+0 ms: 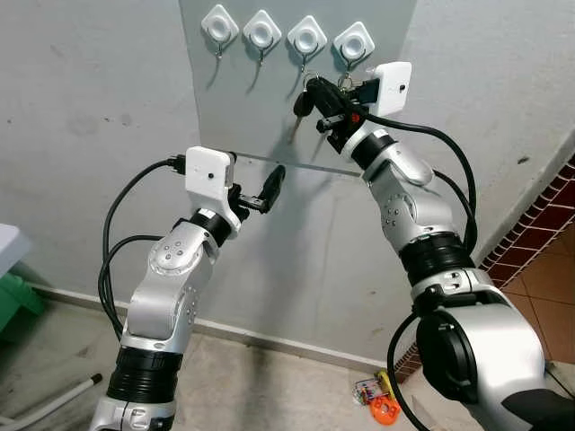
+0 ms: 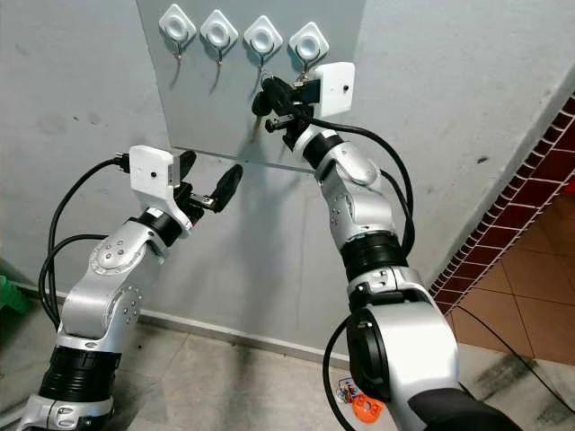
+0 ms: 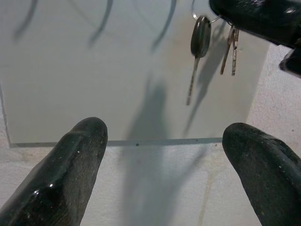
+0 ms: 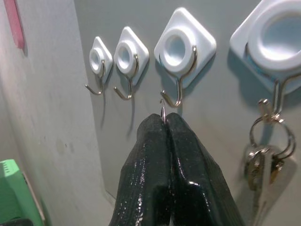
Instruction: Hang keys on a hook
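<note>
Four white diamond-shaped hooks hang in a row on a grey wall panel [image 1: 269,117]. My right gripper [image 4: 164,117] is raised to the panel, shut on a thin key ring [image 4: 162,109] just below the third hook [image 4: 178,96]. A key with a black head [image 1: 304,105] dangles from that ring. The fourth hook [image 1: 353,41] holds another bunch of keys [image 4: 263,162]. My left gripper [image 1: 269,190] is open and holds nothing, hovering lower and to the left near the panel's bottom edge. In the left wrist view, the dangling key [image 3: 200,42] is ahead of its fingers [image 3: 77,165].
The first hook [image 1: 219,25] and the second hook [image 1: 261,31] are bare. A red tiled wall [image 1: 539,233] stands at the right. On the floor lie an orange object [image 1: 384,409], a white pole [image 1: 54,400] and a green object [image 1: 13,296].
</note>
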`<state>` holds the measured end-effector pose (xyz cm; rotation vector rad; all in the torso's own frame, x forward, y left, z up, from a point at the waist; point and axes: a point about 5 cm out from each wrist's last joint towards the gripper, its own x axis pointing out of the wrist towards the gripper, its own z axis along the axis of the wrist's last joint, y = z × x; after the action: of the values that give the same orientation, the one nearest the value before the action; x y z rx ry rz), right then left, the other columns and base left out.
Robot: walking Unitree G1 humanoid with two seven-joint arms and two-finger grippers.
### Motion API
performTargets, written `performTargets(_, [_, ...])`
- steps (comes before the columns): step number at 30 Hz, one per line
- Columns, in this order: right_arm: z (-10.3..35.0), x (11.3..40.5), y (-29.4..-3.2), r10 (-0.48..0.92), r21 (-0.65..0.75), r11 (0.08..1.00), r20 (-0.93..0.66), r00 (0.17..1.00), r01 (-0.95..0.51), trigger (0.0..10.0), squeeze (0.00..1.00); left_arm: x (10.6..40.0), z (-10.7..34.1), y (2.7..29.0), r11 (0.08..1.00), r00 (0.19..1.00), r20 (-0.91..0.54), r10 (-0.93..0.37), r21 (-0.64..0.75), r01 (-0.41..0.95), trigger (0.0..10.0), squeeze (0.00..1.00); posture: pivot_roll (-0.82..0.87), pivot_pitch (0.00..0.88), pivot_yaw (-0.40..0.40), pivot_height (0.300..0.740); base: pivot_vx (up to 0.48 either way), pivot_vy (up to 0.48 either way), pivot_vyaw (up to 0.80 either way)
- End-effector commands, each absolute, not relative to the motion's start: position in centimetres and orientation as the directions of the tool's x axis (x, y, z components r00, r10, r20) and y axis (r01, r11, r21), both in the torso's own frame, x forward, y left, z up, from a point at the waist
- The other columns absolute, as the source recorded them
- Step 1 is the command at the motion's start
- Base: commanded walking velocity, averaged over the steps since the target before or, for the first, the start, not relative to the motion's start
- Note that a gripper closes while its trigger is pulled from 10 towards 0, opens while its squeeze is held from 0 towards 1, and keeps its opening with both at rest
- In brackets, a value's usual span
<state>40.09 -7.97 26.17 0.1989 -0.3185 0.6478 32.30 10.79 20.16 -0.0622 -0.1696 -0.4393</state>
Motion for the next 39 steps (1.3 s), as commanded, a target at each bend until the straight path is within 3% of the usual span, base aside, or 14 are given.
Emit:
performTargets(1, [27.2, 40.2, -7.7, 0.565, 0.072, 0.771, 0.382, 0.732, -0.632, 10.0, 0.0, 32.2, 20.8, 10.5, 0.899, 0.883, 0.193, -0.428, -0.012, 0.438, 10.0, 0.0, -0.02, 0.0, -0.037, 0.74, 0.0, 0.0, 0.0])
performTargets(21, [28.9, 40.8, -7.0, 0.539, 0.129, 0.761, 0.419, 0.731, -0.635, 10.0, 0.0, 32.2, 20.8, 10.5, 0.901, 0.887, 0.191, -0.421, -0.025, 0.433, 10.0, 0.0, -0.02, 0.0, -0.038, 0.74, 0.0, 0.0, 0.0])
performTargets(39, [28.1, 41.5, -7.3, 0.496, 0.387, 0.688, 0.366, 0.787, -0.614, 10.0, 0.0, 32.2, 20.9, 10.5, 0.904, 0.889, 0.196, -0.414, -0.029, 0.427, 10.0, 0.0, -0.02, 0.0, -0.041, 0.74, 0.0, 0.0, 0.0])
